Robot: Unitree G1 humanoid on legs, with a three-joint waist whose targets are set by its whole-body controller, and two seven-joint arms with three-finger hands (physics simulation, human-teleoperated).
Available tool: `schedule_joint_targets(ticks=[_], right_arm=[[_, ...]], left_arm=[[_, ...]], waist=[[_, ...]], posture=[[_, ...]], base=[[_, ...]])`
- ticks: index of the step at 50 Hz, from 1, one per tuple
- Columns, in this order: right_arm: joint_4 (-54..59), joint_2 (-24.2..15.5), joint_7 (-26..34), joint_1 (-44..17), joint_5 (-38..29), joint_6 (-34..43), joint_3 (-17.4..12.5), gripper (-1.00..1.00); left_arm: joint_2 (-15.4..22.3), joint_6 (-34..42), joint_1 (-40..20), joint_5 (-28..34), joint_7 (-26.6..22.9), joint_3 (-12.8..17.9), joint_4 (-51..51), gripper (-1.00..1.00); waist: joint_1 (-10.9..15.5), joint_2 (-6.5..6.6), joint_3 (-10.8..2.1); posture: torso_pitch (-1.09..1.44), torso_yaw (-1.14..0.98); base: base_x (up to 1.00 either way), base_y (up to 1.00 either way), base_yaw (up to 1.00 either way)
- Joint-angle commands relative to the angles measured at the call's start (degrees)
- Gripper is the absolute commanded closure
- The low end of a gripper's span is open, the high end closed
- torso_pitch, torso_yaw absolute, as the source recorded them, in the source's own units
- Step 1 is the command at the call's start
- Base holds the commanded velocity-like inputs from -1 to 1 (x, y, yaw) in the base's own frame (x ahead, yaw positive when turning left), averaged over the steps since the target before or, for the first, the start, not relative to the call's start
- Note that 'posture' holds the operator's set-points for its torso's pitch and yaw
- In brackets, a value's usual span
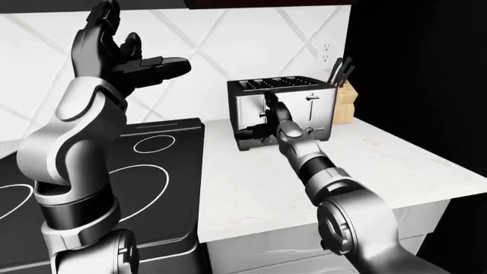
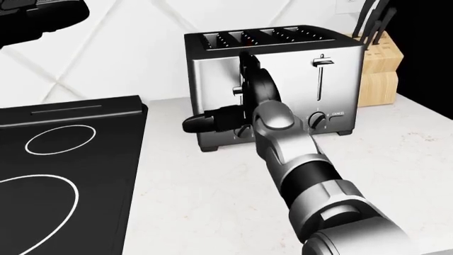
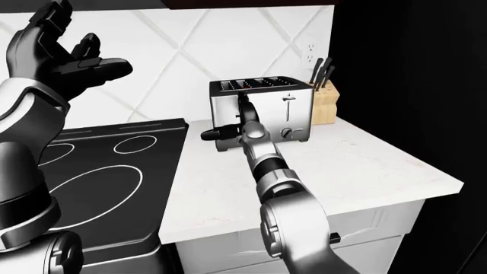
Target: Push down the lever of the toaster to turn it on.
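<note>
On a white counter (image 1: 251, 188) beside a black stove (image 1: 152, 171), the spread right hand (image 2: 244, 101) presses the toaster (image 2: 283, 79); tiled wall at twelve o'clock.

A home kitchen: black cooktop (image 3: 91, 165), white counter (image 3: 358, 165), tiled backsplash (image 3: 190, 45), knife block (image 3: 325, 105).
</note>
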Motion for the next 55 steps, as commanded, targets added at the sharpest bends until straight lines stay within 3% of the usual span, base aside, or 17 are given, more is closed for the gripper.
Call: schedule_joint_targets(ticks=[1, 55], right_arm=[[1.45, 0.15, 0.64, -0.07, 0.32, 2.83, -0.11, -1.0], [2.27, 0.05, 0.17, 4.03, -2.33, 3.88, -0.91, -1.0]], left_arm=[[0.59, -1.5, -1.82, 0.1, -0.13, 0.44, -0.92, -1.0], [0.97, -1.46, -2.08, -0.74, 0.37, 0.56, -1.08, -1.0]], waist=[[0.03, 0.32, 0.26], [0.46, 0.15, 0.19]], posture=[[-0.49, 0.0], [-0.49, 0.0]], base=[[0.0, 0.0, 0.0], [0.0, 0.0, 0.0]])
